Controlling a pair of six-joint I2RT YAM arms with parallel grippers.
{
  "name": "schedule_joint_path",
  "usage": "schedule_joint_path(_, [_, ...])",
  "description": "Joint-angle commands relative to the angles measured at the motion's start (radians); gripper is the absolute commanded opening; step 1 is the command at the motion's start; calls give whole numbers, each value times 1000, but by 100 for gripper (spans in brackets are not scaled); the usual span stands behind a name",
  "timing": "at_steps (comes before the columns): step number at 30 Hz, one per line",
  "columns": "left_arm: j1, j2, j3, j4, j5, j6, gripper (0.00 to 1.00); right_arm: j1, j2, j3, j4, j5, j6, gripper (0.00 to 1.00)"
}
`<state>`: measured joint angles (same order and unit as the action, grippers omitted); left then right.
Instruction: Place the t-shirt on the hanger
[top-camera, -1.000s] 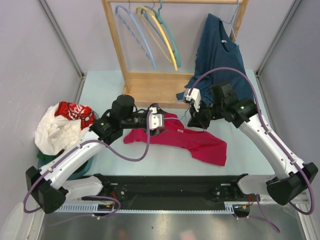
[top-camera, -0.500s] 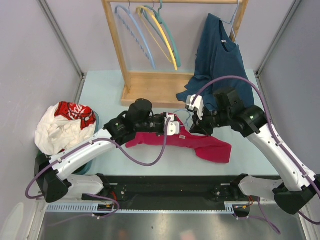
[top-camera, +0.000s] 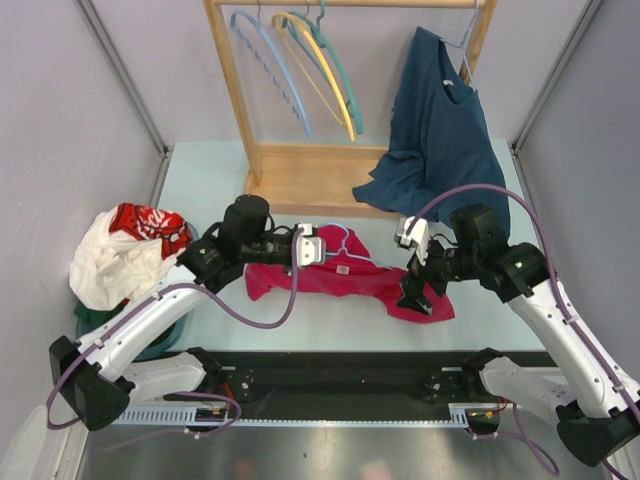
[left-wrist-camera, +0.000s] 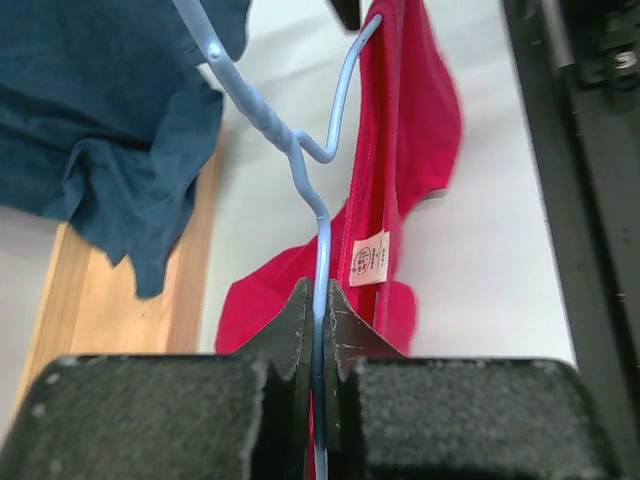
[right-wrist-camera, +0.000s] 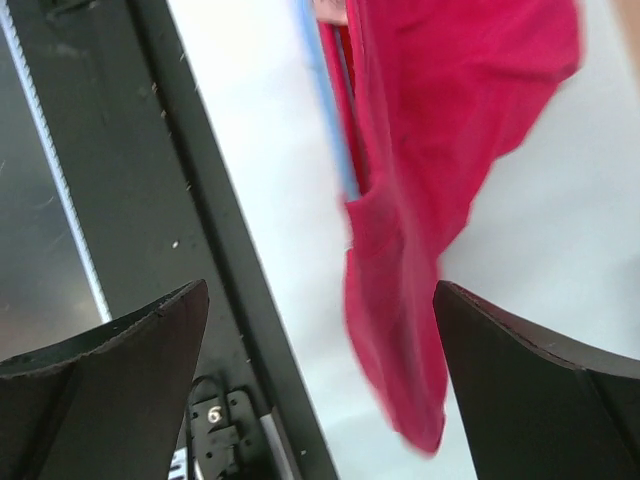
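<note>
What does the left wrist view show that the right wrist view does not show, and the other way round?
Only the left wrist view: the left tool shut on the hanger wire, the white neck label, the dark blue shirt and the wooden stand base. Only the right wrist view: the right tool, open and empty, and the black rail at the table's edge. Both: the red t-shirt, part of the hanger and the pale table.

white links (top-camera: 148, 312), black joints (top-camera: 245, 215), purple cables (top-camera: 262, 321), grainy black fingers (left-wrist-camera: 150, 415)
</note>
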<state>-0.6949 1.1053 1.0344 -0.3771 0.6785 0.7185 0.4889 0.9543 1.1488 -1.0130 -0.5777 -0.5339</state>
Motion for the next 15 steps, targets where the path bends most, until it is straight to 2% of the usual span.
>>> schedule_joint_path(1, [0,-16,30,-22,132,1,0,-4,-8,-41,31,-51,-6,100])
schedule_joint_path(7, [9,-4,58,-34,176,-1,0,-6,0,-75,53,-25,-29,96])
schedule_joint_path(10, [12,1,70,-46,188,4,0,-6,11,-86,57,-27,-46,90])
schedule_joint_path(11, [14,2,73,-49,191,2,0,-6,11,-93,57,-25,-49,87])
schedule_joint_path(12, [17,4,79,-49,193,-4,0,-6,11,-109,66,-22,-54,78])
schedule_joint_path(15, [26,10,87,-46,196,-19,0,-6,0,-139,73,-10,-67,60])
